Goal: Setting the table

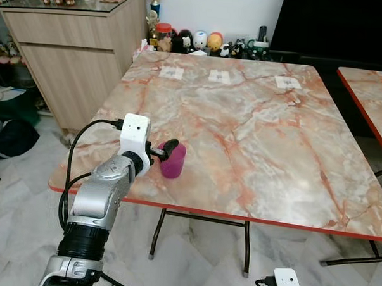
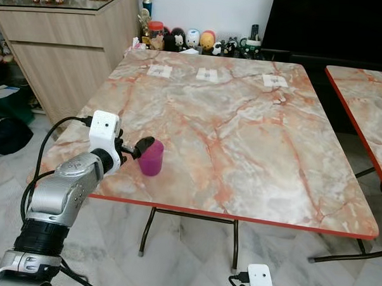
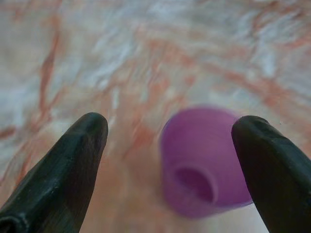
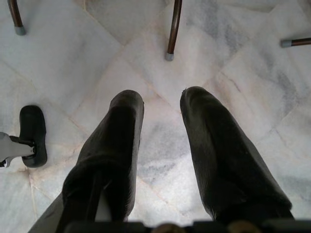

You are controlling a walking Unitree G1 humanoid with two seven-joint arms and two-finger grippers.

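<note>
At the lower left of the left eye view, near the front edge of the marble-patterned folding table point(image 1: 261, 140), a small purple cup point(image 1: 172, 161) stood upright with the left gripper point(image 1: 167, 149) at its rim. In the left wrist view the two black fingers point(image 3: 73, 165) were spread wide, one to each side of the cup's mouth, the cup lying off-centre and close against one finger; nothing was gripped. Whether a fingertip touched the rim could not be told, the view being blurred. The right gripper point(image 4: 163, 145) hung low at the bottom of the frame, fingers parted and empty, pointed at the pale tiled floor point(image 4: 233, 58) beside the table legs. Three white labels point(image 1: 220, 76) lay in a row toward the far edge, upper centre of the frame; a wooden sideboard point(image 1: 68, 55) stood at upper left. Judged as the release or pick-up of the cup, the step would be done well by keeping the fingers clear of both walls, moving the wrist straight along its own axis rather than sideways, and keeping the light cup upright, since a brush from the nearer finger could tip it toward the table edge
</note>
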